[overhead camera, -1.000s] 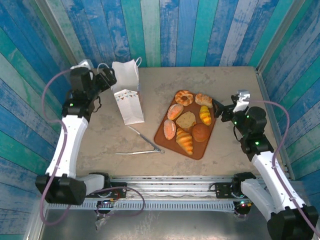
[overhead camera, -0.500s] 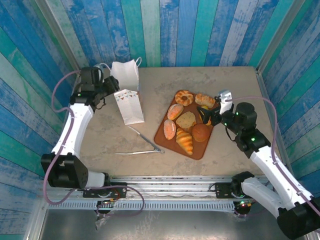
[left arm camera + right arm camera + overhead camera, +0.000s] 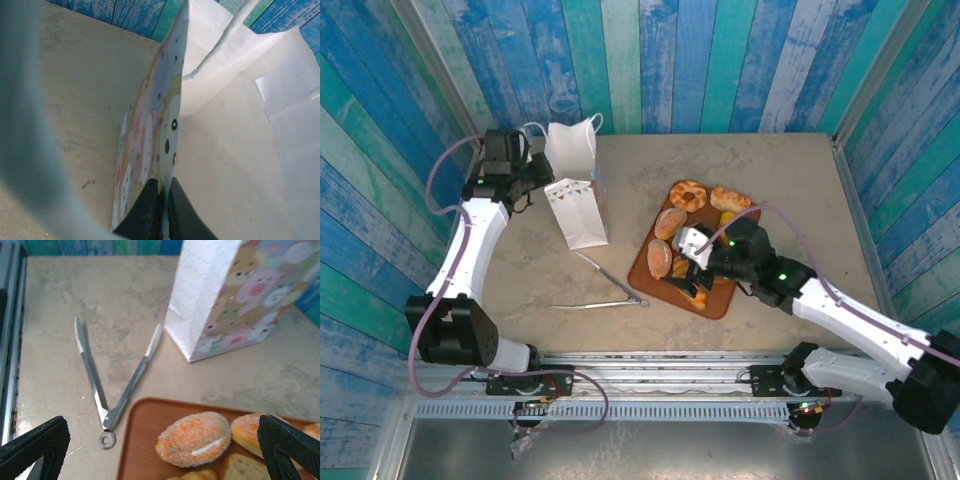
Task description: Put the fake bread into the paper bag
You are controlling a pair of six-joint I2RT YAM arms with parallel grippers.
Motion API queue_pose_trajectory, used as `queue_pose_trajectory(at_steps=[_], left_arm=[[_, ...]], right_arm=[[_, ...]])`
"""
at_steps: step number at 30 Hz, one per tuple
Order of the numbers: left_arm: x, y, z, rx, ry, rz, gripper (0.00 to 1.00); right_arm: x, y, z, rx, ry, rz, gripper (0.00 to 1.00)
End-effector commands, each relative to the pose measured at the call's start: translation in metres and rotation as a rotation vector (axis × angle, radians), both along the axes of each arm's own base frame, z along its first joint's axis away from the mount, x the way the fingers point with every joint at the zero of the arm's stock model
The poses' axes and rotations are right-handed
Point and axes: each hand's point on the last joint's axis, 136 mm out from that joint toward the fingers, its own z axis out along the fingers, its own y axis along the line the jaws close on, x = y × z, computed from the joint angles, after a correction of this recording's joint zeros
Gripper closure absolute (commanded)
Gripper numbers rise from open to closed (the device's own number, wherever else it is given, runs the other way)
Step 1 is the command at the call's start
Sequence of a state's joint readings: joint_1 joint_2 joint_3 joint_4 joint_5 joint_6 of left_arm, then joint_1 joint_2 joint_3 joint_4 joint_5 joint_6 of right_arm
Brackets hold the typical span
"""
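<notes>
The left fingers (image 3: 145, 212) are shut tight on the top edge of the paper bag (image 3: 235, 165), one finger outside and one inside. From above, they (image 3: 527, 172) are at the bag's (image 3: 578, 205) left side. The bag stands tall with its mouth up, at the back left of the worktop (image 3: 790, 180), some way from the left wall.

The right fingers (image 3: 35, 445) are spread wide, with nothing between them. They hang over the brown tray (image 3: 720, 298), where the bread (image 3: 730, 198) lies. An oval roll (image 3: 192, 439) lies under them, its long side running front to back.

Between tray (image 3: 145, 440) and bag (image 3: 225, 295) is bare worktop. Metal tongs (image 3: 107, 385) lie there in an open V, their ring end just beside the tray's edge.

The bag's wide side has cartoon animal faces. Its narrow side has tiny print, too small to read. A row of little triangles crosses its front.
</notes>
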State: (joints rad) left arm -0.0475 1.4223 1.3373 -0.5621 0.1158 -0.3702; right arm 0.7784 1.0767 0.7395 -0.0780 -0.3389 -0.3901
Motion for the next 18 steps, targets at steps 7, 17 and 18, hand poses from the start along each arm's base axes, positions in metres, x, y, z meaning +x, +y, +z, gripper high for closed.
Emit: queue_pose_trajectory(at_steps=[7,17,18], left_arm=[[0.015,-0.01,0.011,-0.03,-0.038,-0.046,0.95],[0.019,-0.012,0.006,-0.036,-0.033,-0.059,0.93],[0.019,-0.012,0.006,-0.035,-0.034,-0.06,0.93]], right_arm=[[-0.021,0.063,-0.041,-0.14,0.006,0.149,0.0],[-0.02,0.108,-0.099,-0.304,0.064,0.142,0.0],[-0.018,0.111,-0.104,-0.317,0.067,0.136,0.0]])
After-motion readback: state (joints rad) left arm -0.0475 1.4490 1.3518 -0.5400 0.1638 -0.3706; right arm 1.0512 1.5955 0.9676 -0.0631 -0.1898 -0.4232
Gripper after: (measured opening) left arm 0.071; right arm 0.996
